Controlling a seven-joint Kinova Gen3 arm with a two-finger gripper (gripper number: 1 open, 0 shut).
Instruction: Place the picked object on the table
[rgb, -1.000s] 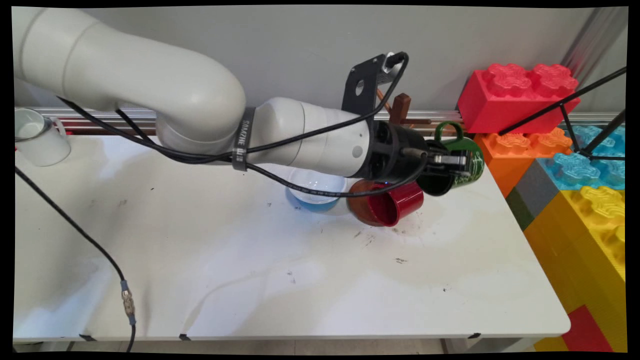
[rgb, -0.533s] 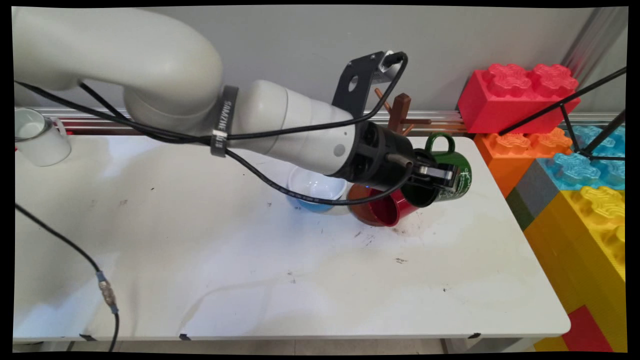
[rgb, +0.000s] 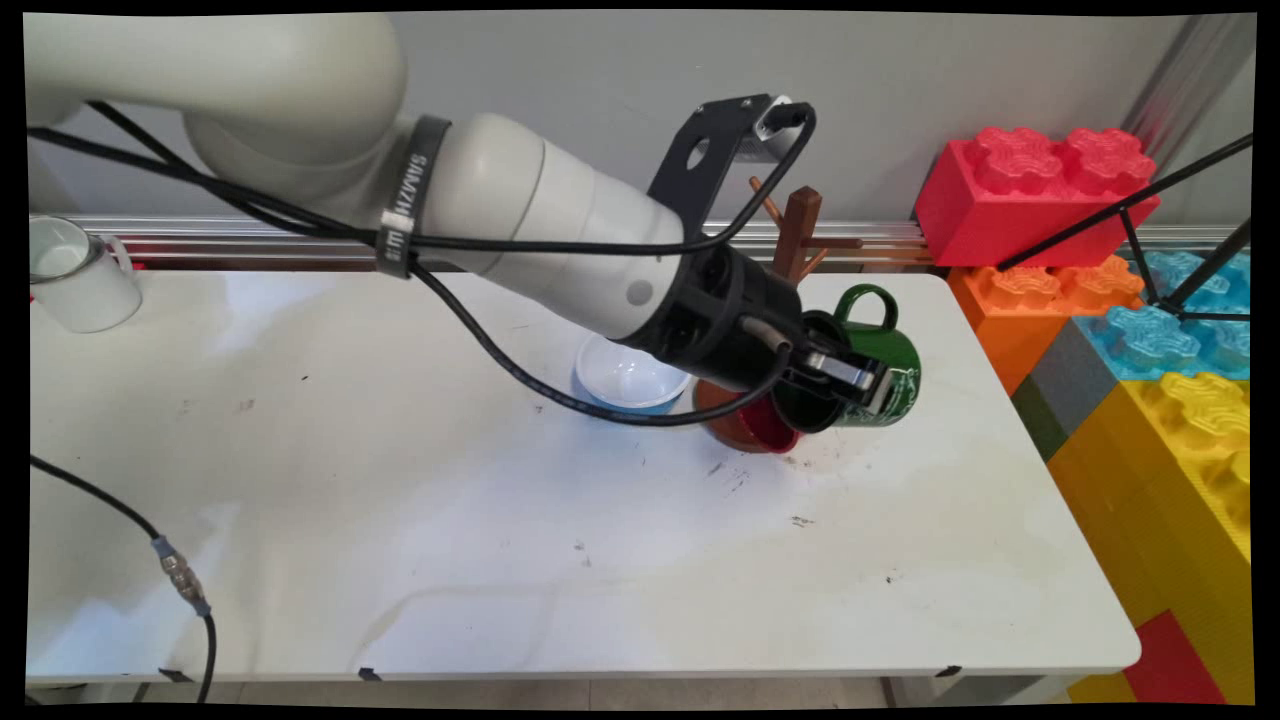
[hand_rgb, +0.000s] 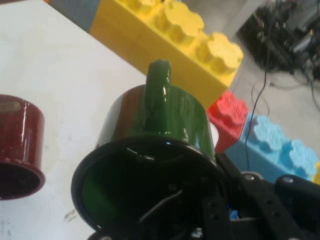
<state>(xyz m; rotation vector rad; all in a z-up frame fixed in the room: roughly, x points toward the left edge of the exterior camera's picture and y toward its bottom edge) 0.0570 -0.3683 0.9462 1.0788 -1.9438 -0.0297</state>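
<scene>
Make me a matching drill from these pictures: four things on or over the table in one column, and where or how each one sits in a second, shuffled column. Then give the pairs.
Things:
1. green mug
2. red mug
3. white mug
4. bowl

Places and states:
A. upright at the table's far left corner
B. held at its rim by the gripper, tipped, handle up
C. hanging tilted from the wooden mug tree
D. open side up, white inside, blue outside, left of the red mug

Pairs: 1-B, 2-C, 3-A, 4-D
</scene>
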